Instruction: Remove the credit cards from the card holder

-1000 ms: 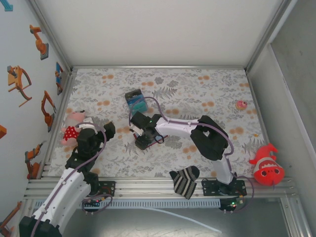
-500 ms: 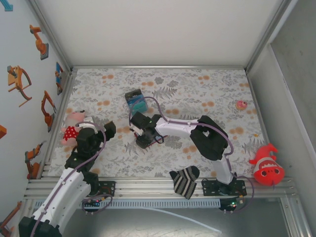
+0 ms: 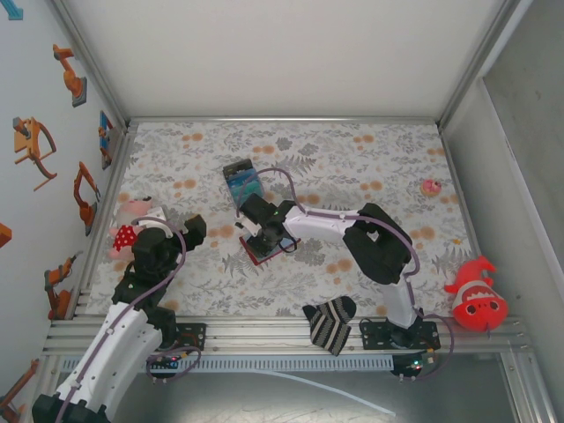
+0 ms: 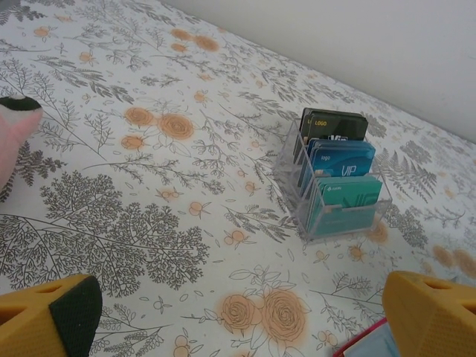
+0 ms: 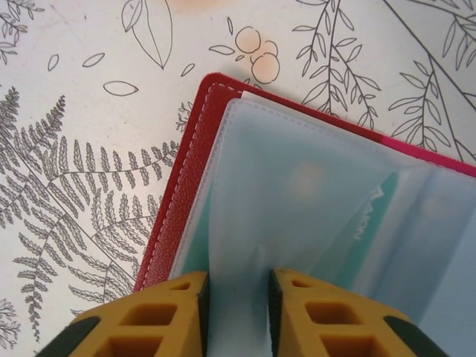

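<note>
Pinching the clear sleeve (image 5: 297, 171) of the red card holder (image 5: 175, 201), lying open on the worktop (image 3: 352, 150), with my right gripper (image 5: 236, 286) closed on it to reach the teal credit card (image 5: 372, 223) inside; left gripper (image 4: 242, 316) wide apart, idle.

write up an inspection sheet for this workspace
surface: floral cloth, flat, no spills seen
job's things: red card holder lying open; teal card inside its clear sleeve
clutter: clear stand with cards, striped sock, red fish plush, pink plush, small pink item
pincers: right pincer pinching the holder's sleeve; left pincer wide open, holding nothing
cables: leads looped along both arms, no snag seen
surroundings: white walls, robot stickers on left wall
</note>
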Robot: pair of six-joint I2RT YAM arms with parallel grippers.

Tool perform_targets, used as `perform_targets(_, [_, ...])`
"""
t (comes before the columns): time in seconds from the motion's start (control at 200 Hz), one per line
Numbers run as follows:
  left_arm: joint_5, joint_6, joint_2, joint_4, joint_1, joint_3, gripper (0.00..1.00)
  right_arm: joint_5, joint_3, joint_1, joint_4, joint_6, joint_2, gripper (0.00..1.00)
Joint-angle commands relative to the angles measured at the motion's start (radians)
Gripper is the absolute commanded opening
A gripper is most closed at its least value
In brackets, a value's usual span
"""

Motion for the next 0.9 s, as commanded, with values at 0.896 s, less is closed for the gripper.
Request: perform_targets(0.896, [-0.213, 0.149, 0.213, 0.002, -0.297, 0.145, 0.97, -0.063, -0.09, -0.061, 0.079, 0.141, -0.133, 0.13])
